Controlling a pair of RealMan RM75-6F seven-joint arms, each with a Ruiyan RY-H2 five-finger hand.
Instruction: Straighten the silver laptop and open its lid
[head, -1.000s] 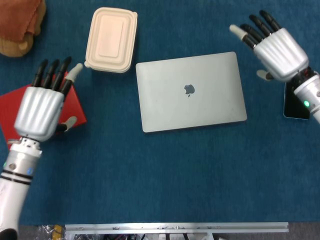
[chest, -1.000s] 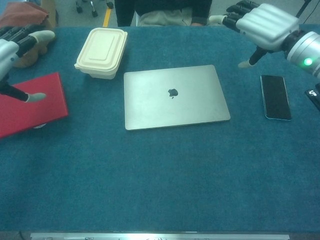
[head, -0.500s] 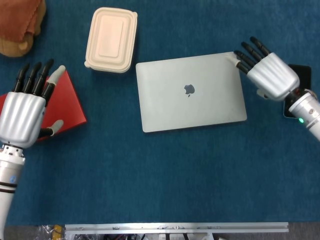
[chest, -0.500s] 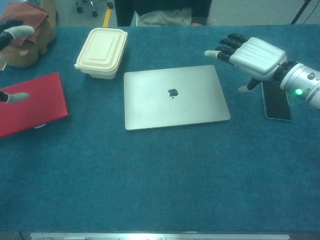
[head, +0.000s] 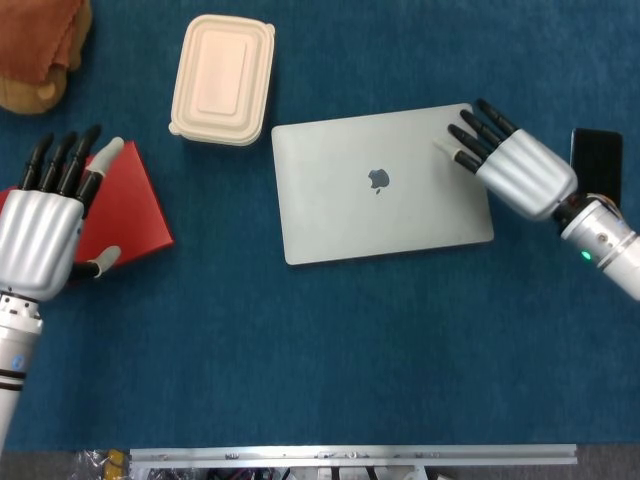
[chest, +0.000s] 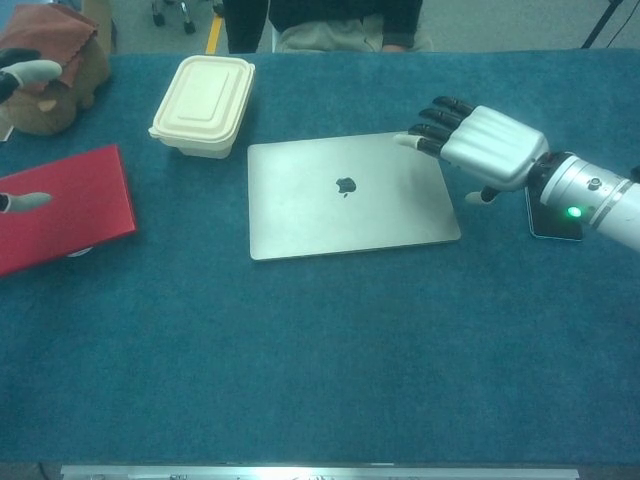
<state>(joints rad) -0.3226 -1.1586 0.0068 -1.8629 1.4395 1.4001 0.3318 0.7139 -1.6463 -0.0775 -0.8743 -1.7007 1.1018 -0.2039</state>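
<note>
The silver laptop (head: 380, 184) (chest: 345, 193) lies closed on the blue table, turned slightly off square, its logo facing up. My right hand (head: 510, 166) (chest: 478, 148) reaches over the laptop's far right corner with fingers spread flat, holding nothing; whether the fingertips touch the lid I cannot tell. My left hand (head: 45, 220) hovers open over the red book (head: 125, 205) at the left, well away from the laptop. In the chest view only two fingertips (chest: 30, 70) of the left hand show at the left edge.
A cream lidded food box (head: 222, 78) (chest: 203, 104) stands just beyond the laptop's far left corner. A black phone (head: 597, 158) (chest: 545, 215) lies right of the laptop, under my right wrist. A brown plush toy (head: 35, 50) sits at the far left corner.
My right hand has come down and left, from above the phone to over the laptop's far right corner. My left hand has drawn back toward the table's left edge. The laptop has not moved.
</note>
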